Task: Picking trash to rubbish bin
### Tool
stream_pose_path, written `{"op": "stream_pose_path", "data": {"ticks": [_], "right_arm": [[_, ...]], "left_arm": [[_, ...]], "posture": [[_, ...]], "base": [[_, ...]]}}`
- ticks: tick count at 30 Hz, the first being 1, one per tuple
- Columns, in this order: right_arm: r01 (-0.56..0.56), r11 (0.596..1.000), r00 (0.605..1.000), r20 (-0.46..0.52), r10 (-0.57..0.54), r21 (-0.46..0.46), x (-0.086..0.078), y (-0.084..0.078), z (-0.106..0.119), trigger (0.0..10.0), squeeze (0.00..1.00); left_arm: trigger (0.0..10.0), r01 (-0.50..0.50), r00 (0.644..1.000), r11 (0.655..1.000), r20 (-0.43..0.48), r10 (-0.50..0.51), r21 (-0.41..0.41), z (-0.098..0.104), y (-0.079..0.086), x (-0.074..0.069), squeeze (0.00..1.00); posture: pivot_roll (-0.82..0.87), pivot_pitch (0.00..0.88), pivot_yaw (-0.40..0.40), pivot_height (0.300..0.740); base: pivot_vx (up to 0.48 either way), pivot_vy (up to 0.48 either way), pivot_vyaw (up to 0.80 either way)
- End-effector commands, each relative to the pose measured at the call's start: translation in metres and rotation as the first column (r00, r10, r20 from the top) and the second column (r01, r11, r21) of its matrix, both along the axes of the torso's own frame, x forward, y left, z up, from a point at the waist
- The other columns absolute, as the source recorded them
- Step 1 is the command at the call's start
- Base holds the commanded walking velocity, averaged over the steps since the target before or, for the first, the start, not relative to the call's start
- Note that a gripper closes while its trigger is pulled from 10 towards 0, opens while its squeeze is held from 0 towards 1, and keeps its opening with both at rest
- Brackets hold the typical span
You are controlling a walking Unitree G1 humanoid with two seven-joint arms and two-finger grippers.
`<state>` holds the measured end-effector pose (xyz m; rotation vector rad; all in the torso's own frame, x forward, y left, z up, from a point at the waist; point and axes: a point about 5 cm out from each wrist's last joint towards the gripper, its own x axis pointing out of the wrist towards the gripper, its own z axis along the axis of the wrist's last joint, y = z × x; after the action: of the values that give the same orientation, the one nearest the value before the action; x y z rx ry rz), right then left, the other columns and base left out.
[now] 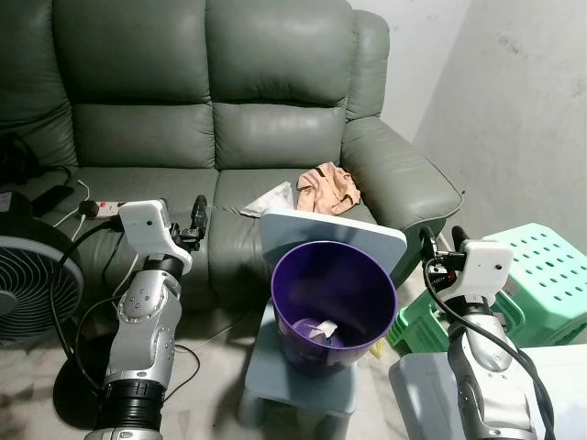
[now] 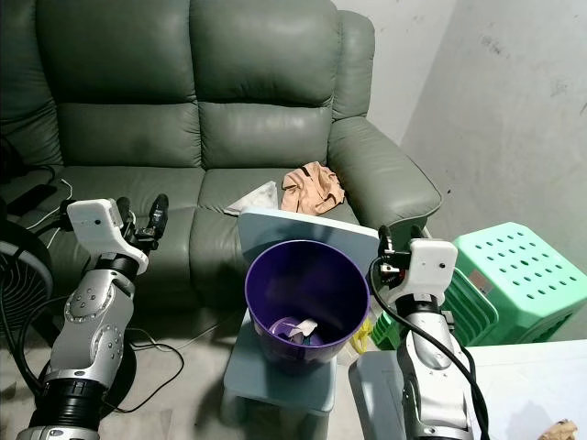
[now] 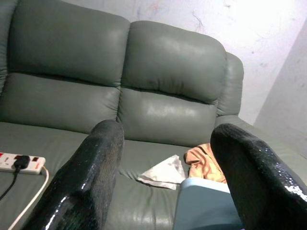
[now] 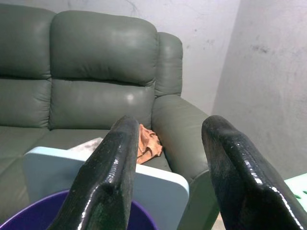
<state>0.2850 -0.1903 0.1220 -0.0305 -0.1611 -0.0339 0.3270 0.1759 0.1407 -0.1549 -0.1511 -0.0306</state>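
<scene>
A purple rubbish bin (image 1: 335,298) stands on a pale blue stool (image 1: 303,390) in front of the grey sofa (image 1: 229,110). A bit of white trash (image 1: 323,331) lies at its bottom. On the sofa seat behind it lie a white crumpled paper (image 1: 271,199) and a peach crumpled piece (image 1: 327,188). My left gripper (image 1: 188,225) is raised left of the bin, open and empty, pointing at the sofa; the white paper (image 3: 160,171) shows between its fingers. My right gripper (image 1: 441,240) is raised right of the bin, open and empty, looking over the bin's rim (image 4: 29,215).
A floor fan (image 1: 27,275) stands at the left with cables on the floor around it. A white power strip (image 1: 105,209) lies on the left sofa seat. Green plastic items (image 1: 541,266) stand at the right, beside a white wall.
</scene>
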Motion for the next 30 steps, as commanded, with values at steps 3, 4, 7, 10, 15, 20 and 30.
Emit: {"op": "stream_pose_path", "data": {"ticks": [3,4,7,10,15,20,30], "right_arm": [[-0.002,1.000,1.000,0.001,0.002,-0.018,0.0002,0.0013,0.0029,10.0,0.00],[-0.003,1.000,1.000,-0.001,0.003,-0.021,0.0004,0.0015,0.0027,10.0,0.00],[-0.011,1.000,1.000,-0.009,0.011,-0.024,0.0005,0.0027,0.0017,10.0,0.00],[-0.019,0.999,1.000,-0.011,0.018,-0.036,0.0004,0.0036,0.0014,10.0,0.00],[-0.024,0.999,1.000,-0.016,0.023,-0.038,0.0003,0.0035,0.0009,10.0,0.00],[-0.031,0.999,0.999,-0.022,0.030,-0.044,-0.0008,0.0045,0.0001,10.0,0.00],[-0.044,0.998,0.999,-0.032,0.043,-0.054,-0.0014,0.0059,-0.0007,10.0,0.00]], "left_arm": [[10.0,0.010,1.000,1.000,0.004,-0.010,0.005,0.0029,-0.0010,0.0030,0.00],[10.0,0.010,1.000,1.000,0.003,-0.010,0.005,0.0029,-0.0010,0.0032,0.00],[10.0,0.010,1.000,1.000,0.001,-0.010,0.004,0.0022,-0.0005,0.0036,0.00],[10.0,0.012,1.000,1.000,0.002,-0.012,0.004,0.0023,-0.0003,0.0038,0.00],[10.0,0.015,1.000,1.000,0.003,-0.015,0.004,0.0024,-0.0012,0.0048,0.00],[10.0,0.019,1.000,1.000,0.004,-0.019,0.002,0.0024,-0.0025,0.0052,0.00],[10.0,0.008,1.000,1.000,0.000,-0.008,0.007,0.0005,-0.0021,0.0053,0.00]], "posture": [[0.00,0.000,-0.084,0.740],[0.00,0.000,-0.085,0.740],[0.00,0.000,-0.087,0.740],[0.00,0.000,-0.088,0.740],[0.00,0.000,-0.089,0.740],[0.00,0.000,-0.091,0.740],[0.00,0.000,-0.100,0.740]], "base": [[0.000,0.394,0.00],[0.000,0.398,0.00],[0.000,0.396,0.00],[0.000,0.459,0.00],[0.000,0.467,0.00],[0.000,0.469,0.00],[0.000,0.307,0.00]]}}
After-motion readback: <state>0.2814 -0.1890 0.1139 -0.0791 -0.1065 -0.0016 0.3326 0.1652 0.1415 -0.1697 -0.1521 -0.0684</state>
